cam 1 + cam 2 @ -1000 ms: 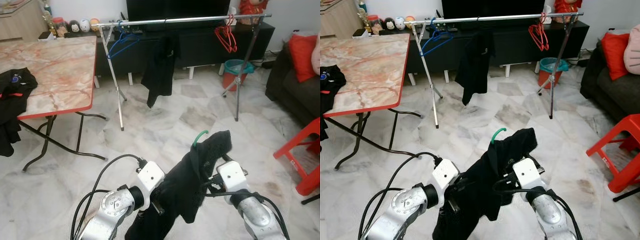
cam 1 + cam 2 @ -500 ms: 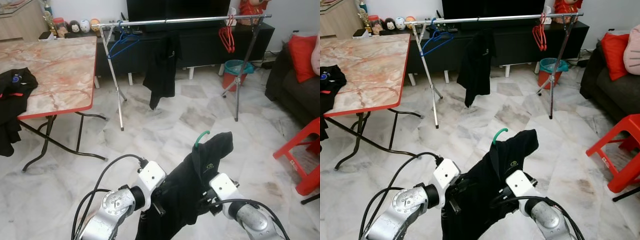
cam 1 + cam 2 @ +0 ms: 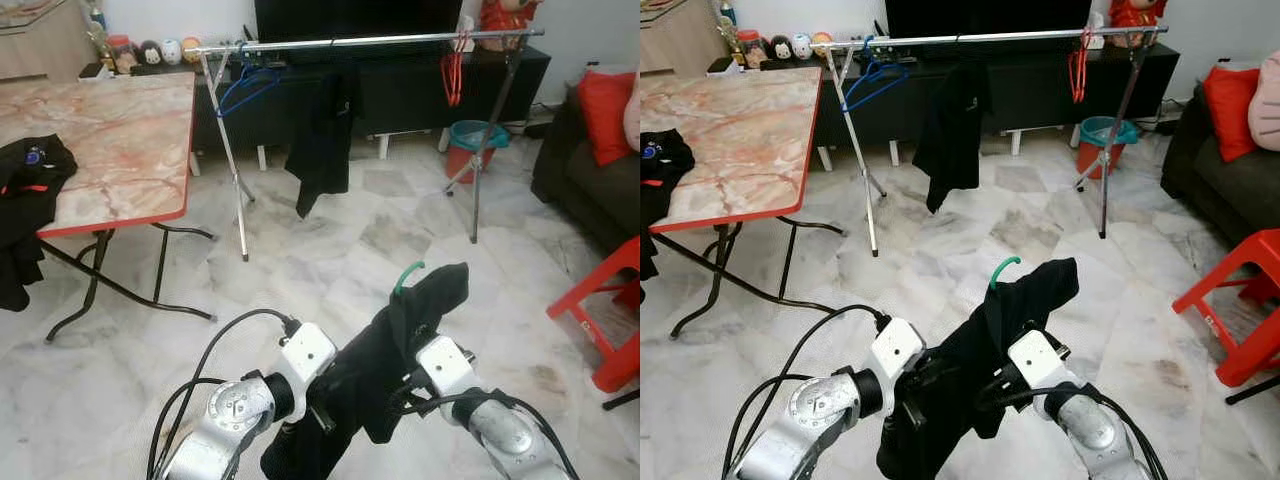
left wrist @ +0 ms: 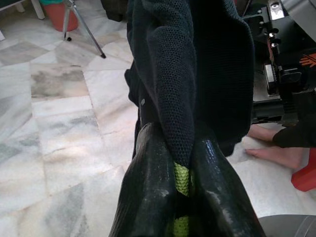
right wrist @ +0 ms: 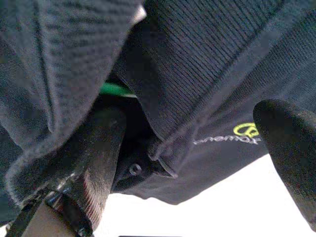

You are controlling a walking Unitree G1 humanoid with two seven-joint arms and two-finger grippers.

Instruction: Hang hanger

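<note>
Hanger [image 3: 404,275] under black shirt [image 3: 385,350] — left gripper [image 4: 183,185] clamped, right gripper [image 5: 192,148] spread

Marble floor [image 3: 330,260]: carries, ahead of the two grippers, a clothes rack [image 3: 360,42] and a red bin with a teal liner [image 3: 477,133]. Ahead to their left, a folding table [image 3: 110,140] bearing a dark garment [image 3: 28,175]. To their right, a red stool [image 3: 612,300].
</note>
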